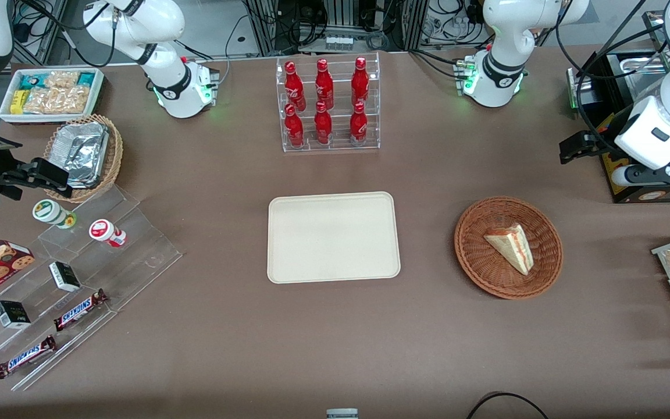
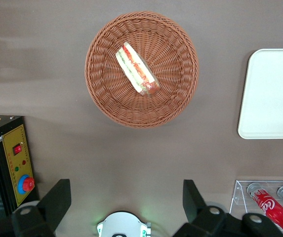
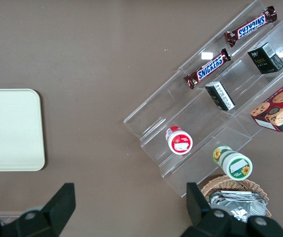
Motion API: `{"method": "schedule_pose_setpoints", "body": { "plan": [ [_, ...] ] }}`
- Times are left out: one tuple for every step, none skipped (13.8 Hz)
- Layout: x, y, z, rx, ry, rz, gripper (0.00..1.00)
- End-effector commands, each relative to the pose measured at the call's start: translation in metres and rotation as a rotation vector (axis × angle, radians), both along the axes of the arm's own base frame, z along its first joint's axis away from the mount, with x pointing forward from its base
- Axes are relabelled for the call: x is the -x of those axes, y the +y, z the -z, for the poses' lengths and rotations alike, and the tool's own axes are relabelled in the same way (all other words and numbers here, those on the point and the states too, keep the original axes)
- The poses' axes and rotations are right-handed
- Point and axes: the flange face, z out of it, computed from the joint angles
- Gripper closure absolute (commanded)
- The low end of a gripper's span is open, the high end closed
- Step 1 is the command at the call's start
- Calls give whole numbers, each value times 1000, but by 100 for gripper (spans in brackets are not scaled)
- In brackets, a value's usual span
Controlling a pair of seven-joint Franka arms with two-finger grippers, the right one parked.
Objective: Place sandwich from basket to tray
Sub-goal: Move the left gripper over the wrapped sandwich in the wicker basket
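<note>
Nearest the front camera among the task's things, the round reddish-brown wicker basket (image 1: pixel 508 247) sits on the brown table (image 1: pixel 335 337) toward the working arm's end, and the sandwich (image 1: pixel 510 247) lies inside it, a pale triangular wedge resting flat with its red and yellow filling edge showing along one side. In the left wrist view the same sandwich (image 2: pixel 137 69) lies slightly off the middle of the basket (image 2: pixel 141 69), its layered cut edge turned up to the camera. Beside the basket, toward the middle of the table and well apart from it, lies the cream rectangular tray (image 1: pixel 334 237), bare on its surface. Farther from the front camera than the basket, the left arm is held up over the table's edge near a black control box (image 1: pixel 631 174), its white wrist angled down and its gripper (image 1: pixel 579 148) raised above the table, not touching anything. From the wrist camera the gripper (image 2: pixel 124 200) looks straight down on the basket, its 2 dark fingers (image 2: pixel 55 200) spread wide apart and holding nothing. Farthest back, a clear acrylic rack (image 1: pixel 329 105) carries 6 red cola bottles (image 1: pixel 323 87) in 2 rows of 3.
</note>
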Motion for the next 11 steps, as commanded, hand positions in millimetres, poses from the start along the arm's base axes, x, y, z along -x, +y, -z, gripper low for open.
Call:
{"method": "schedule_pose_setpoints", "body": {
  "plan": [
    [2,-2,-4,19,-5,36,0],
    [-1,-3,0,21,-1,36,0],
    [-3,-3,8,20,5,37,0],
    [-6,-4,20,20,0,39,0],
    [-9,-6,30,22,-17,41,0],
    [-11,-7,42,22,-18,42,0],
    [-12,-6,55,22,-21,40,0],
    [-12,-6,72,22,-20,39,0],
    [-12,-7,88,22,-26,39,0],
    [-12,-6,100,22,-31,37,0],
    [-12,-6,113,22,-41,34,0]
  ]
}}
